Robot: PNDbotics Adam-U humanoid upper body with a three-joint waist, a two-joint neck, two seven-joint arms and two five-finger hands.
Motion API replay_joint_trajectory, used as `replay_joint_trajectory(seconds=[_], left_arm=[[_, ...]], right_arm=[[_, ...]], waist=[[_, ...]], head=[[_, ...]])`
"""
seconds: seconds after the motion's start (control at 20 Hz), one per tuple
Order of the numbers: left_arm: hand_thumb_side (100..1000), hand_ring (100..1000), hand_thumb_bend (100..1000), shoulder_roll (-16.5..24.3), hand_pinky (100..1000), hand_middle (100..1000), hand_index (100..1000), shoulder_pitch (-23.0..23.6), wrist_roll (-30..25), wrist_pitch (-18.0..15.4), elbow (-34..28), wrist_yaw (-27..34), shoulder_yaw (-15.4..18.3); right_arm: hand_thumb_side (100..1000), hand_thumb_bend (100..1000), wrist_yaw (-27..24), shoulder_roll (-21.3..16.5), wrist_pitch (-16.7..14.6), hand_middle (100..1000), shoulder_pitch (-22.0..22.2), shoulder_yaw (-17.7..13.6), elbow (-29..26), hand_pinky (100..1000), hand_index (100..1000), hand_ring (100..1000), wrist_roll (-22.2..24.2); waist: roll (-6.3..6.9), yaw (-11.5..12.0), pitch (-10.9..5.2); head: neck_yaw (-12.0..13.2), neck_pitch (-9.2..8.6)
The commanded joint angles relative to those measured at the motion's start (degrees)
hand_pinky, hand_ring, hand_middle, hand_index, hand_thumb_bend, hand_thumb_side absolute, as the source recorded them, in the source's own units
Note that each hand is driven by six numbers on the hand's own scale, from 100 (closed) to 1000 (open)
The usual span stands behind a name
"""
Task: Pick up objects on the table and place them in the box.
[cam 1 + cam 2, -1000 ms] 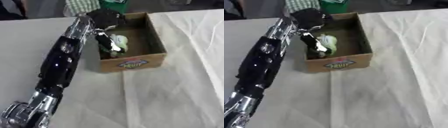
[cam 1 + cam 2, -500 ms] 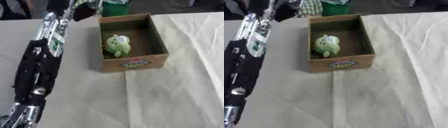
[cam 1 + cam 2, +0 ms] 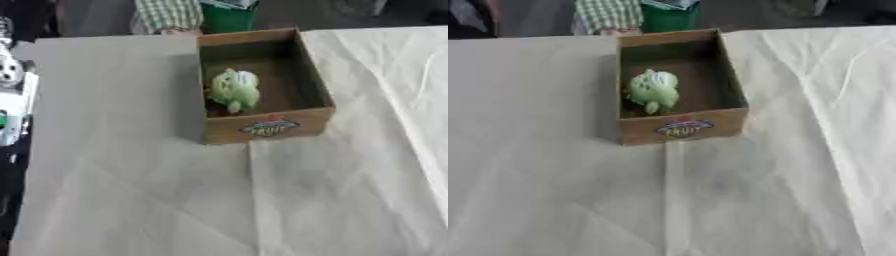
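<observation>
A brown cardboard box (image 3: 306, 122) with a coloured label on its front wall stands on the white cloth, at the far middle of the table. A light green soft toy (image 3: 234, 90) lies inside it, against the left wall. Part of my left arm (image 3: 10, 95), black with white and silver pieces, shows at the left edge of the left eye view; its hand is out of sight. No trace of my right arm or hand appears in either view.
The table is covered by a creased white cloth (image 3: 710, 200). Behind the box, past the far edge, stands a green container (image 3: 668, 17).
My left arm has pulled back from over the box to the left edge, and its hand has left the views. The green toy stays in the box.
</observation>
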Motion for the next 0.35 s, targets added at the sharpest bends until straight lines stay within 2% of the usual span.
replay_joint_trajectory(seconds=[0.05,0.2,0.35], left_arm=[[757,635,272,2.98,760,578,842,1.63,-2.17,1.12,-5.17,12.27,2.91],[768,640,284,3.37,774,584,841,5.07,-2.06,0.82,-9.29,21.12,5.5],[765,645,271,2.35,795,588,839,8.0,0.27,0.58,-13.53,25.29,7.95]], right_arm=[[522,100,0.72,-1.99,-0.16,756,-0.2,-0.85,-0.8,860,886,740,-0.39],[524,100,0.79,-1.95,-0.3,755,-0.25,-0.84,-0.8,860,886,740,-0.47],[524,100,0.85,-1.85,-0.41,755,0.0,-0.85,-0.8,862,887,740,-0.51]], waist=[[-0.09,0.17,-1.28],[-0.04,0.25,-1.19],[0.03,0.52,-1.14]], head=[[-0.62,0.75],[-0.95,1.53],[-0.97,2.49]])
